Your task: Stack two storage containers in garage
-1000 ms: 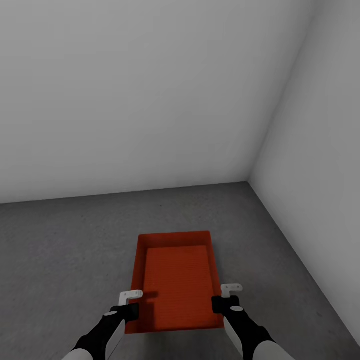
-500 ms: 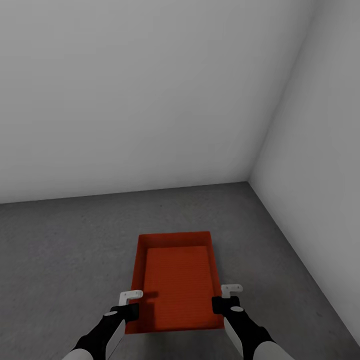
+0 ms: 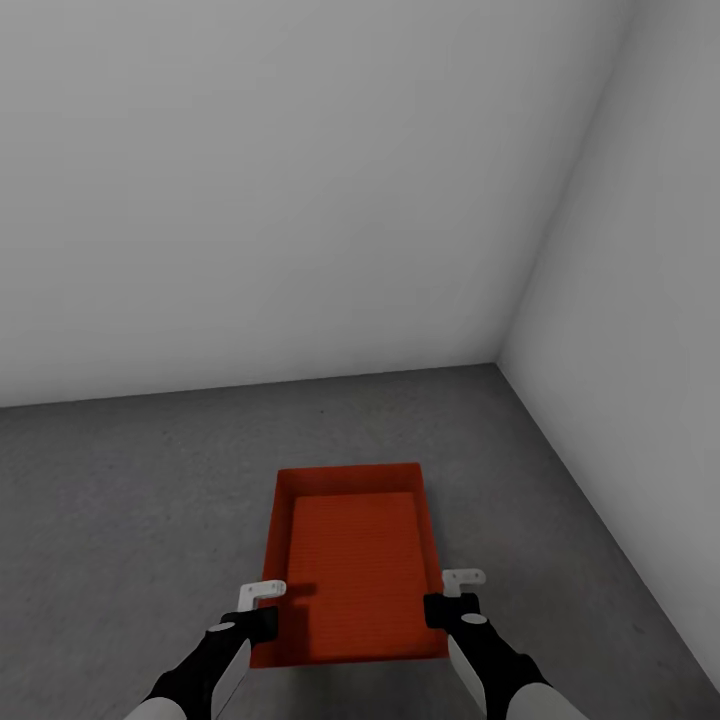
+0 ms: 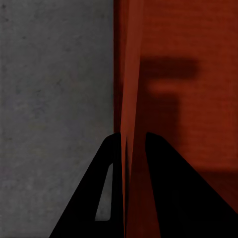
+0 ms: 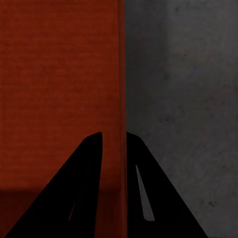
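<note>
Nothing has moved since a second ago: arms, bin and camera sit exactly as they did. Nearest me, the left gripper (image 3: 262, 598) straddles the left long wall of the storage container (image 3: 352, 575), one finger inside and one outside, pinched onto that thin wall. The right gripper (image 3: 462, 585) does the same on the right wall, clamped across it in the same way.

So the orange-red bin hangs or rests between the two arms, its long axis running straight away from the robot toward the back wall (image 3: 280, 200), with both grips at the near end and neither arm nearer than the other. It sits over the garage floor (image 3: 120, 500), close to the corner where the side wall (image 3: 640, 300) meets the back one.

Whether the bin's bottom already touches the concrete I cannot tell. Its near edge shows in full between the forearms.
</note>
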